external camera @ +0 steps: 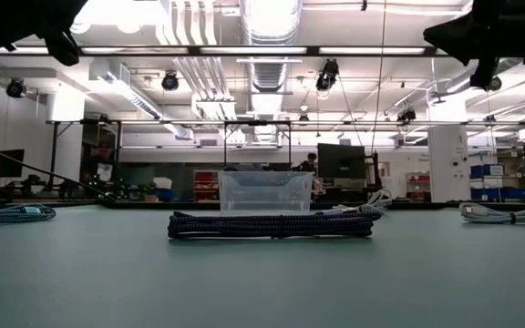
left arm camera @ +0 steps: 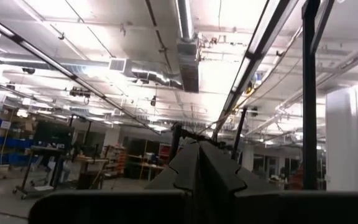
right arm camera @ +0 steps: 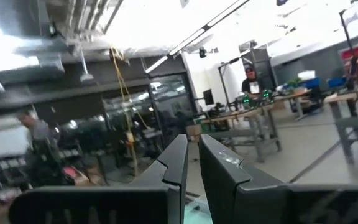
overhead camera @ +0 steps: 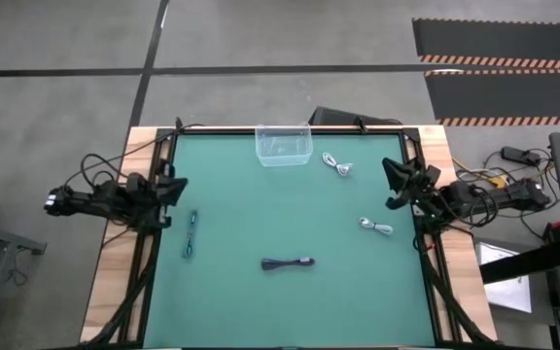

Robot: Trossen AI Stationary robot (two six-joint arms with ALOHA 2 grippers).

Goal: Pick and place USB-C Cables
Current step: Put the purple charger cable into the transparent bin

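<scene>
Four USB-C cables lie apart on the green mat, each in a small bundle. The teal one [overhead camera: 191, 234] [external camera: 7, 214] is near the left edge and the black one [overhead camera: 288, 262] [external camera: 272, 224] near the front middle. One white cable [overhead camera: 336, 164] lies at the back right, the other [overhead camera: 376, 227] [external camera: 509, 214] at the right. My left gripper [overhead camera: 179, 186] [left arm camera: 199, 144] hovers shut at the mat's left edge, tipped upward and holding nothing. My right gripper [overhead camera: 390, 177] [right arm camera: 193, 142] hovers at the right edge, also tipped upward; only a thin slit shows between its fingers, with nothing in it.
A clear plastic bin [overhead camera: 283, 146] [external camera: 264, 191] stands at the far edge of the mat, in the middle. Dark frame rails [overhead camera: 154, 262] run along the mat's left and right sides. The robot's own wires trail off the table behind each arm.
</scene>
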